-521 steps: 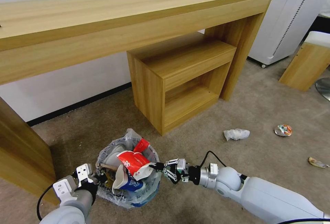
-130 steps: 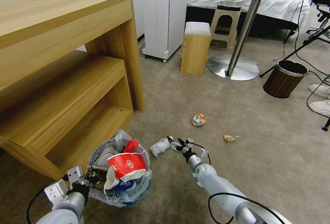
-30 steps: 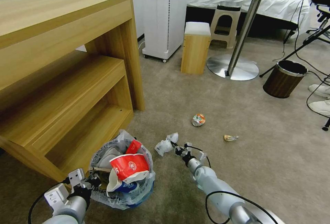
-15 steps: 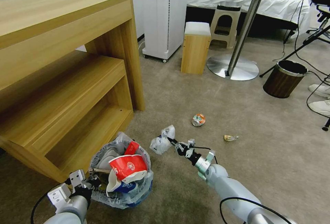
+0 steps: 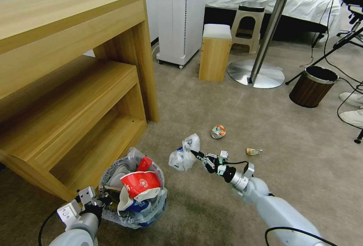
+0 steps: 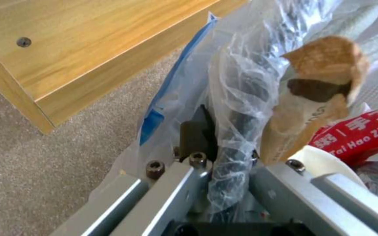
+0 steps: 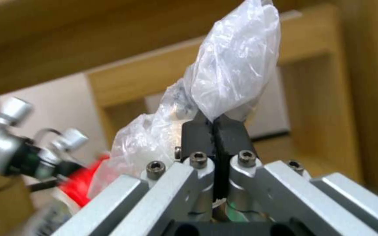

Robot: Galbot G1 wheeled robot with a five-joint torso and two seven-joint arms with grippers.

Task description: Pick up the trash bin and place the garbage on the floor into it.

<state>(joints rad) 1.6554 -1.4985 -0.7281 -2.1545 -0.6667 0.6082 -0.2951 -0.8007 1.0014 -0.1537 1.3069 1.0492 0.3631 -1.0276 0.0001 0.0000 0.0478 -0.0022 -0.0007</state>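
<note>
Right gripper, arm stretched forward and left, was pinched tight on a crumpled clear plastic bag raised off the floor, right of the trash bin; left gripper clamped the bin's near-left rim.

The head camera looks down from high above the trash bin; both wrist cameras sit close, sharing it.
</note>
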